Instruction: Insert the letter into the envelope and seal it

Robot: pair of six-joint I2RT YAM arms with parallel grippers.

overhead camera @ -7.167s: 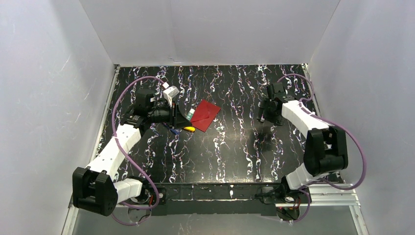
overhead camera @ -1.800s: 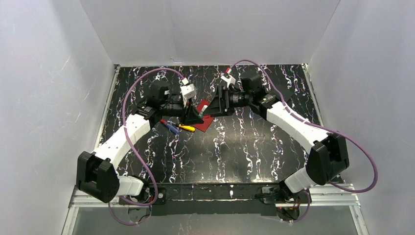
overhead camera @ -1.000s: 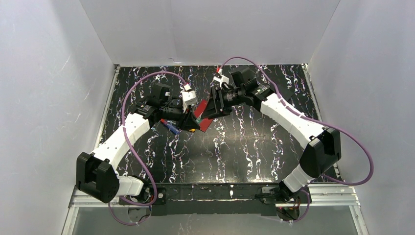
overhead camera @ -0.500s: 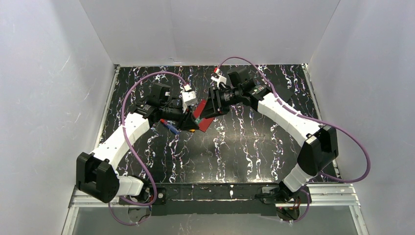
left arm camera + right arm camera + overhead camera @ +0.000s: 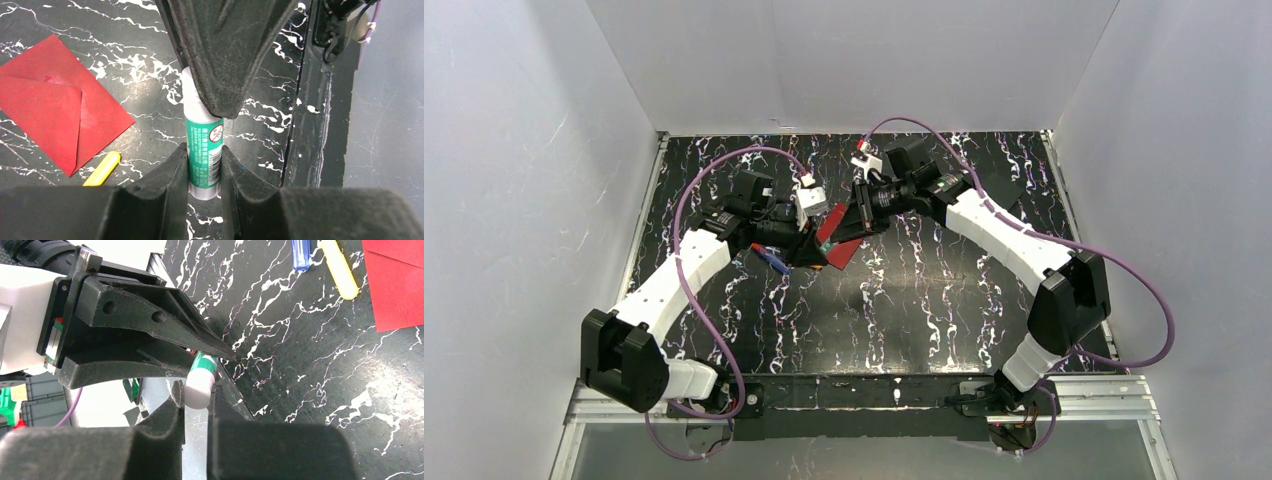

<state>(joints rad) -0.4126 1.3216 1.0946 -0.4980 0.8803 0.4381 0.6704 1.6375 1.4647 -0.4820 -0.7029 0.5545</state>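
Note:
The dark red envelope (image 5: 845,250) lies flat on the black marbled table, flap folded down (image 5: 55,107), and shows at the upper right in the right wrist view (image 5: 395,285). The letter is out of view. Above the table beside the envelope, my left gripper (image 5: 204,159) is shut on the green-labelled body of a glue stick (image 5: 204,142). My right gripper (image 5: 196,396) faces it from the other side, shut on the stick's white cap (image 5: 199,387). Seen from above, the two grippers meet tip to tip (image 5: 824,236).
A yellow pen-like stick (image 5: 102,168) lies by the envelope's near edge, with a blue-handled tool (image 5: 300,252) next to it. White walls enclose the table on three sides. The table's metal edge rail (image 5: 310,125) runs behind the glue stick.
My right gripper has risen and come a long way across the table to the left one and has closed on the glue stick's cap. The left arm has held still with the stick.

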